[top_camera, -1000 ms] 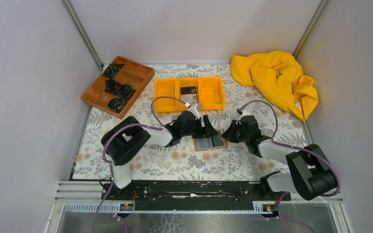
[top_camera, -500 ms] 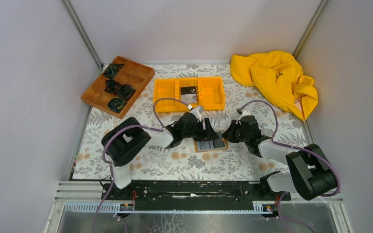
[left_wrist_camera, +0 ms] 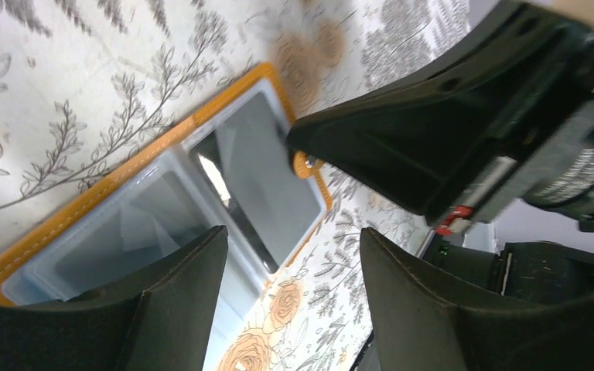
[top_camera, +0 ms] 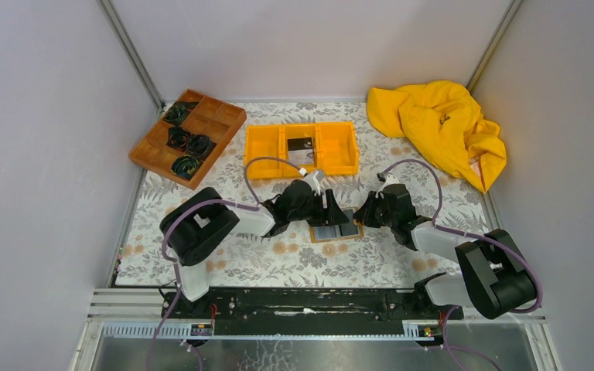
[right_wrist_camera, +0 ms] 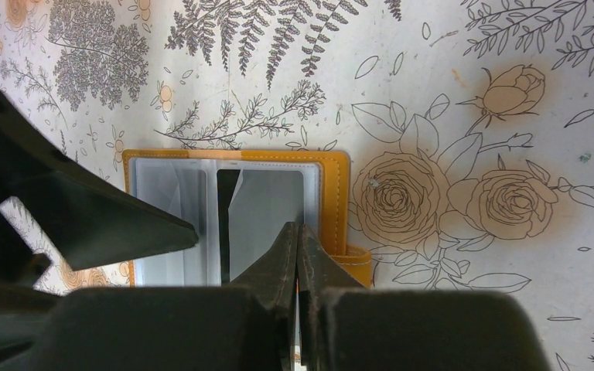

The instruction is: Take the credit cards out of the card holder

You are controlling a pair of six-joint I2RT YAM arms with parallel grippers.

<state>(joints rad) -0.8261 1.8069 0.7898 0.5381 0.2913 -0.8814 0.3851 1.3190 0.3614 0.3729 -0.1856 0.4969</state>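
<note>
On the floral table (top_camera: 224, 255) the card holder (top_camera: 335, 229) lies open flat at centre. The left gripper (top_camera: 331, 207), at its 11 o'clock, hangs over it with fingers spread. The right gripper (top_camera: 365, 210), at 2 o'clock, has its fingers pressed together, tips at the snap-side edge. The credit cards (right_wrist_camera: 228, 224) are probably thin, stiff and slick. They are best pinched at the dark exposed edge while the soft holder is pinned.

No words or numbers could be read. Pale lettering on the round black housing (left_wrist_camera: 580, 174) behind the right pincer (left_wrist_camera: 298, 148) was too blurred.
</note>
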